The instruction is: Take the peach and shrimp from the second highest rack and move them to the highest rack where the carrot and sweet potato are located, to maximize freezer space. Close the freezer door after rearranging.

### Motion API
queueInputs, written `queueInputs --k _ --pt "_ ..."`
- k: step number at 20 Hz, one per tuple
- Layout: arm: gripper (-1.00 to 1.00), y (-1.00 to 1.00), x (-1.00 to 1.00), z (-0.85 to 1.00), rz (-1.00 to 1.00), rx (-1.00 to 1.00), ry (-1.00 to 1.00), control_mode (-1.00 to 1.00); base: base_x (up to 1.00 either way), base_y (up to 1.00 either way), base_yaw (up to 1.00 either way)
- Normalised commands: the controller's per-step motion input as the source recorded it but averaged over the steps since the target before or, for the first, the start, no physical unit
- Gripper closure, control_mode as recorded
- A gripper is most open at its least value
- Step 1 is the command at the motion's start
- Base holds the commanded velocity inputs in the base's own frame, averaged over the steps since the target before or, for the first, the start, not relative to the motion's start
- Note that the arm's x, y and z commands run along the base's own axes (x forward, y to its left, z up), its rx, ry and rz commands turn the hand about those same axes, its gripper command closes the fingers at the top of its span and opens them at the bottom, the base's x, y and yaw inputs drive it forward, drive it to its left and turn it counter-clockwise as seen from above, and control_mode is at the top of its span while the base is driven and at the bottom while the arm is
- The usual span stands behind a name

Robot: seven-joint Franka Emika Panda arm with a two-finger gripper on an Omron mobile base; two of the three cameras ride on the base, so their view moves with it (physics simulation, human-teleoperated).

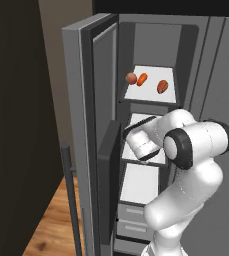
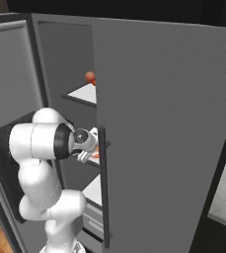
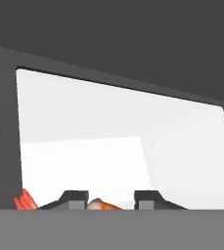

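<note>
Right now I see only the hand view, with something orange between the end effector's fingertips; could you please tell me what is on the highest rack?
Observer: The left base view shows three items on the highest rack: a round reddish one, likely the peach, then the carrot and the sweet potato.
Operator: Thank you. Is the freezer door open or shut?
Observer: The freezer door is swung wide open, to the left of the racks in the left base view.
</note>
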Motion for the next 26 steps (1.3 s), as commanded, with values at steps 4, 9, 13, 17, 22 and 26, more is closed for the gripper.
queueInputs --k 4,9,13,17,22,26 --pt "1.0 0.06 -0.58 0.57 0.0 0.0 -0.12 -1.0 0.0 0.0 0.0" --pt "1.0 0.03 -0.64 0.75 0.0 0.0 -0.21 -1.0 0.0 0.0 0.0" --pt "1.0 0.01 -0.46 0.9 0.0 0.0 -0.11 -1.0 0.0 0.0 0.0" --pt "1.0 0.0 -0.45 0.82 0.0 0.03 0.0 -1.0 0.0 0.0 0.0" --pt "1.0 0.01 -0.57 0.49 0.0 0.05 0.04 -1.0 0.0 0.0 0.0" --pt "1.0 0.0 -0.63 0.4 0.0 0.04 0.09 -1.0 0.0 0.0 0.0"
